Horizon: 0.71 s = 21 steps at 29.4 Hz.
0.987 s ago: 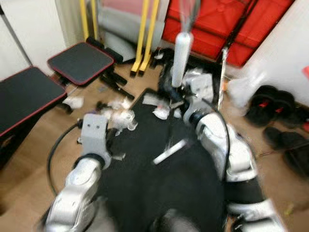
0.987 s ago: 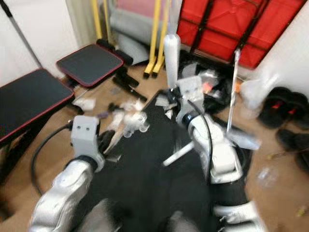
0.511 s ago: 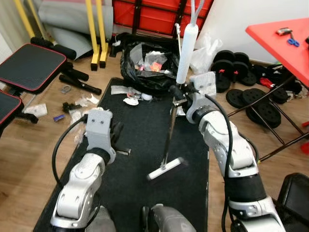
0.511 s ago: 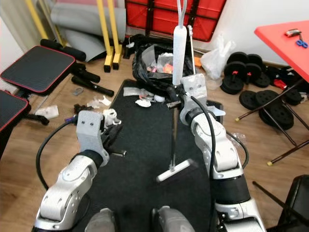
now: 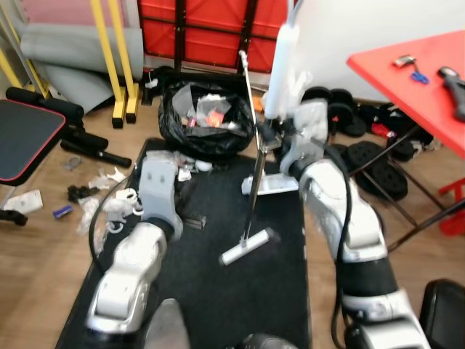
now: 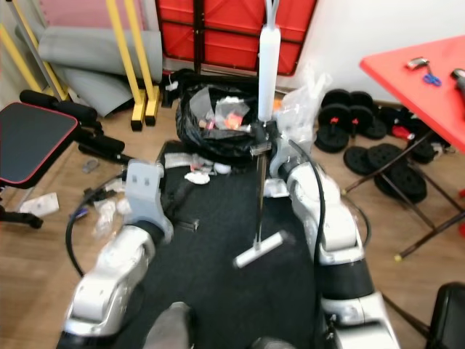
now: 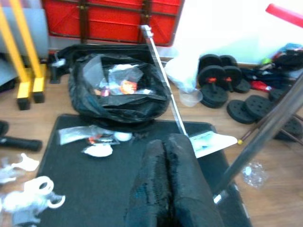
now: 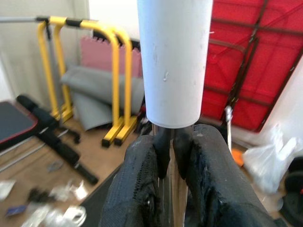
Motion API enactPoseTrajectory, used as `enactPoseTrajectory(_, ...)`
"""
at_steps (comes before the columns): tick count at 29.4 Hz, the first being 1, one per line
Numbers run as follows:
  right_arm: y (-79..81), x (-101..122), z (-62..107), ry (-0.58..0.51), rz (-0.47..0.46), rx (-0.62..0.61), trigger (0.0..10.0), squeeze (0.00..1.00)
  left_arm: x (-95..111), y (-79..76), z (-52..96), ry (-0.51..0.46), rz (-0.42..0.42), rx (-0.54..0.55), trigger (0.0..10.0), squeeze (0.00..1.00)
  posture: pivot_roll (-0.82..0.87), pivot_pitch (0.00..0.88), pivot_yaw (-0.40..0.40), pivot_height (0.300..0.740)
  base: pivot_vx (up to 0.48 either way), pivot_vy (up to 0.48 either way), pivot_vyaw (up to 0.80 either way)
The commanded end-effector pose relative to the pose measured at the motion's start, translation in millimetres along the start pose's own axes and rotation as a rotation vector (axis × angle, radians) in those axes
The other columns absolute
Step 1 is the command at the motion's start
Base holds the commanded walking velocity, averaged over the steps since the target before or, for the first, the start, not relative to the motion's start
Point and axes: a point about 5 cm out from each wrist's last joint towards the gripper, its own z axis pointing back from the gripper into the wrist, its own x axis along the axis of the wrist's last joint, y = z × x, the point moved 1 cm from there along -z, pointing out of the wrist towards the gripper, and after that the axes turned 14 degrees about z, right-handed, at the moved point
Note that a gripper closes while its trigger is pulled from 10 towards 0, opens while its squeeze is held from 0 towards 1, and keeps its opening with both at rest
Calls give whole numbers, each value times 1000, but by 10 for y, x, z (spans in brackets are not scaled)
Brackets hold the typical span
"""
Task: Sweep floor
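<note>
Black mat [image 5: 276, 276], broom [image 5: 253, 196] top cropped

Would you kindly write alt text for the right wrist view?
The right end effector grips a broom just below its white handle sleeve. Behind it stand yellow bars, a grey mat and a red panel.
</note>
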Motion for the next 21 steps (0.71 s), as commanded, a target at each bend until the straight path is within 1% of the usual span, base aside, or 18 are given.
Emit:
enactPoseTrajectory(1,-106,53,29,-41,8,-37,10000,0,-63,-100,1,16,16,-44,10000,0,-92,89,-212,740,409,0,0)
enactPoseTrajectory(2,-111,66,28,-50,10,-38,10000,0,-56,-104,-23,13,17,-49,10000,0,-95,85,-208,740,379,0,0)
enactPoseTrajectory(8,-146,52,42,-58,8,-64,10000,0,-60,-104,-41,9,16,-59,10000,0,-94,78,-204,740,377,0,0)
enactPoseTrajectory(9,-174,75,41,-79,1,-78,1804,0,-61,-105,-59,7,16,-62,10000,0,-96,73,-202,740,364,0,0)
enactPoseTrajectory(10,-174,75,41,-79,1,-78,1804,0,-61,-105,-59,7,16,-62,10000,0,-96,73,-202,740,364,0,0)
enactPoseTrajectory(11,-198,150,35,-119,-16,-79,0,0,-57,-109,-67,6,16,-63,10000,0,-96,71,-202,740,330,0,0)
enactPoseTrajectory(12,-198,150,35,-119,-16,-79,0,0,-57,-109,-67,6,16,-63,10000,0,-96,71,-202,740,330,0,0)
enactPoseTrajectory(14,-236,270,24,-183,-43,-81,0,0,-56,-109,-88,4,16,-63,10000,0,-97,66,-200,740,321,0,0)
enactPoseTrajectory(15,-269,342,15,-221,-57,-87,0,0,-65,-102,-103,8,22,-52,10000,0,-96,66,-200,740,0,0,0)
enactPoseTrajectory(17,-289,380,10,-241,-64,-92,0,0,-71,-97,-114,10,26,-44,10000,0,-96,66,-200,740,0,0,0)
enactPoseTrajectory(20,-403,575,-1,-338,-111,-122,0,0,-86,-98,-125,11,33,-40,10000,0,-96,65,-199,740,0,0,0)
enactPoseTrajectory(21,-403,575,-1,-338,-111,-122,0,0,-86,-98,-125,11,33,-40,10000,0,-96,65,-199,740,0,0,0)
